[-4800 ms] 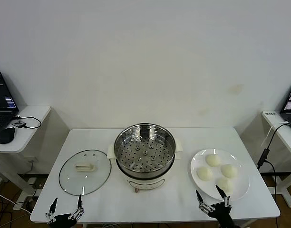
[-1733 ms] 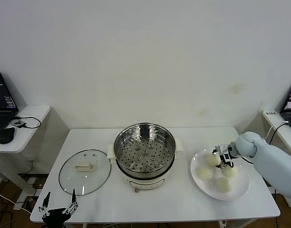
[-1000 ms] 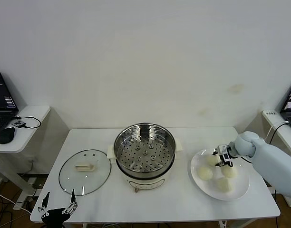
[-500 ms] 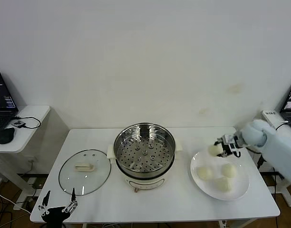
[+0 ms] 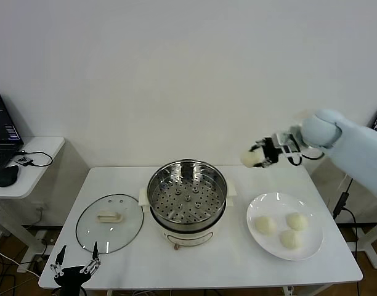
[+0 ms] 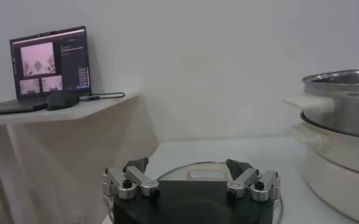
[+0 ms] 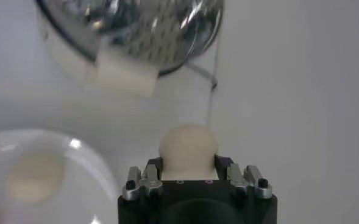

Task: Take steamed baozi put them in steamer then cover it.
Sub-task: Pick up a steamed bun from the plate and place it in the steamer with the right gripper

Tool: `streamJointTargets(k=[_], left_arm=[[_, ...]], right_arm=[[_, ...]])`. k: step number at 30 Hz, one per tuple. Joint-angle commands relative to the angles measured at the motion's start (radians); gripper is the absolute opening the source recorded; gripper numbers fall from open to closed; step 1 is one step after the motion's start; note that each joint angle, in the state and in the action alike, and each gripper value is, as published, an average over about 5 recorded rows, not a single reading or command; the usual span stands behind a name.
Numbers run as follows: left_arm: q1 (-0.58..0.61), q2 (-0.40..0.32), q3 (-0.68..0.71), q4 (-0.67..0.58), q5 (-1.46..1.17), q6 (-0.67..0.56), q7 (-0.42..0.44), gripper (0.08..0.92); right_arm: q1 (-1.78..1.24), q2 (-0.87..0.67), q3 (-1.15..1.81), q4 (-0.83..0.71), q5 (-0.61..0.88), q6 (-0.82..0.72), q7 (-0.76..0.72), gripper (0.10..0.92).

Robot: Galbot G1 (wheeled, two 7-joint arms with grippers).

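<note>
A plain white wall (image 5: 188,74) rises behind the white table (image 5: 133,179). At the left stands a small white side desk (image 5: 28,160) — on it an open laptop (image 5: 0,132), a black mouse (image 5: 8,176) and a cable (image 5: 40,157).

No readable text anywhere; the laptop (image 6: 38,70) screen's writing seems too small to make out.

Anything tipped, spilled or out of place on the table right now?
Nothing stands out. The steamer sits upright and empty, the cover lies flat to its left, and three baozi rest on the white plate. The right gripper holds the fourth baozi squarely, in the air.
</note>
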Motion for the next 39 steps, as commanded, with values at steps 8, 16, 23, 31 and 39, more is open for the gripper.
streamJointTargets(k=[8, 16, 23, 31, 39], left_arm=[[0.007, -0.013, -0.018, -0.013, -0.006, -0.002, 0.000, 0.823], [0.004, -0.017, -0.022, -0.016, -0.004, -0.005, 0.000, 0.823], [-0.003, -0.018, -0.021, -0.011, -0.005, -0.007, 0.001, 0.823], [-0.012, -0.018, -0.019, -0.002, -0.005, -0.008, 0.001, 0.823], [-0.013, -0.018, -0.017, 0.002, -0.004, -0.008, 0.001, 0.823]], right_arm=[[0.078, 0.371, -0.251, -0.075, -0.081, 0.201, 0.061, 0.551], [0.010, 0.460, -0.268, -0.180, -0.309, 0.314, 0.105, 0.551], [-0.034, 0.502, -0.250, -0.277, -0.485, 0.416, 0.147, 0.551], [-0.059, 0.517, -0.228, -0.330, -0.592, 0.471, 0.170, 0.551], [-0.070, 0.511, -0.224, -0.323, -0.597, 0.481, 0.182, 0.562]])
